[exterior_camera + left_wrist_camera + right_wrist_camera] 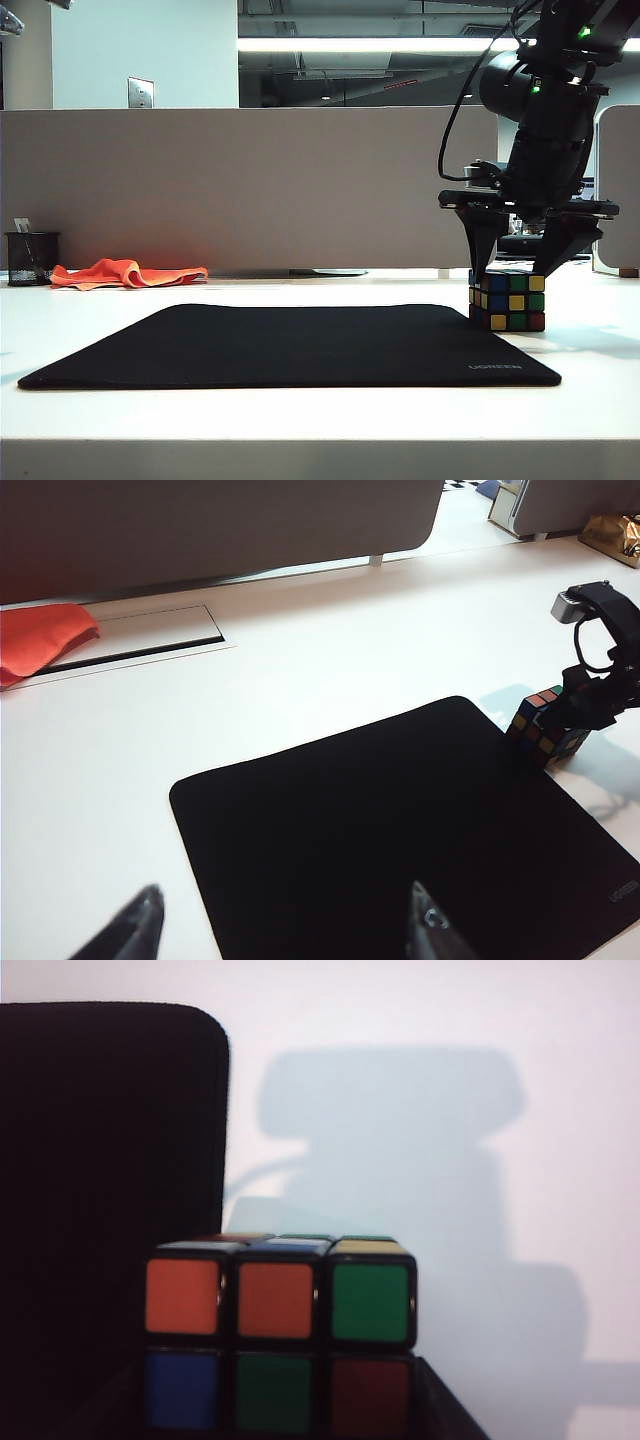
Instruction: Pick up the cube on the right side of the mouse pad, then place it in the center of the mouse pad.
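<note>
The cube [508, 300] [540, 730] [280, 1340], black-framed with coloured stickers, rests on the white table against the right edge of the black mouse pad [300, 345] [400, 830] [100, 1140]. My right gripper [512, 272] [280, 1400] comes down from above. Its two dark fingers press the cube's upper layer on either side, shut on it. The left gripper [285, 920] hovers over the pad's near left part, open and holding nothing. Just its fingertips show at the top left corner of the exterior view.
An orange cloth [125, 272] [40, 635] and a black pen cup [30, 258] lie at the back left. A grey partition [250, 180] closes off the rear. A cable slot [150, 635] is set into the table behind the pad.
</note>
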